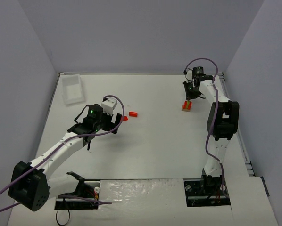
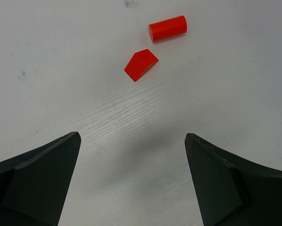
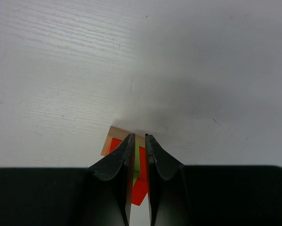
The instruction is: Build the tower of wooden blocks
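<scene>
Wood block tower (image 1: 186,106) stands far right on bench (image 1: 155,150). Right gripper (image 3: 139,136) pinches yellow-green stick (image 3: 136,162) above it. Red cylinder (image 2: 167,28) lies flat, long axis crosswise before the wide-open, empty left gripper (image 2: 131,136).

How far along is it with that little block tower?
Done: some red blocks sit on the tan base. In hand: the right gripper is pinched on the pale green stick right over that stack. Left: a red cylinder and a red wedge lie loose on the table ahead of the open, empty left gripper.
</scene>
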Motion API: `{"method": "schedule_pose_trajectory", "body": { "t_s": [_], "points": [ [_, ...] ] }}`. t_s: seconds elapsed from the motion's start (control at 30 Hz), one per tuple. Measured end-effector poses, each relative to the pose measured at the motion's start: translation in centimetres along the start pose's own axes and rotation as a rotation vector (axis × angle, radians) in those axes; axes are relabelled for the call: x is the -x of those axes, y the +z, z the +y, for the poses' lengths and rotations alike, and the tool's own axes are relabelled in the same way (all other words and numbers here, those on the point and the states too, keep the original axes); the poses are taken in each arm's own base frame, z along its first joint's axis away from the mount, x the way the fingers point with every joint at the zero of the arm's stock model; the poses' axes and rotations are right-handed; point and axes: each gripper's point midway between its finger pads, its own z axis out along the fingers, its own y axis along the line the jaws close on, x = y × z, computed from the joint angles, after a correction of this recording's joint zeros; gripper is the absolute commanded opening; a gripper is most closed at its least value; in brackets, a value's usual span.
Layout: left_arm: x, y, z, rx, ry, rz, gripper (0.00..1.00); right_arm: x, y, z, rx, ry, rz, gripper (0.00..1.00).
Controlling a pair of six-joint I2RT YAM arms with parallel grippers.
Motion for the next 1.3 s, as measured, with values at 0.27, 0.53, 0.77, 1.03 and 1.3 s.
{"method": "schedule_pose_trajectory", "body": {
  "t_s": [0.27, 0.53, 0.77, 1.03, 1.3],
  "points": [
    [-0.01, 0.0, -0.03, -0.002, 0.001, 0.0, 0.91, -0.02, 0.0, -0.02, 0.0, -0.006, 0.001, 0.12],
    [-0.01, 0.01, -0.06, -0.002, 0.001, 0.001, 0.91, -0.06, 0.0, -0.03, 0.0, -0.009, 0.002, 0.12],
    [-0.07, 0.07, -0.07, -0.003, 0.001, 0.003, 0.91, -0.49, 0.08, 0.03, 0.002, -0.009, 0.015, 0.11],
    [-0.08, 0.09, -0.12, -0.006, 0.001, 0.004, 0.91, -0.87, 0.15, 0.07, 0.004, -0.011, 0.026, 0.12],
    [-0.07, 0.09, -0.12, -0.006, 0.002, 0.004, 0.91, -0.85, 0.07, -0.07, -0.004, -0.007, 0.028, 0.27]
  ]
}}
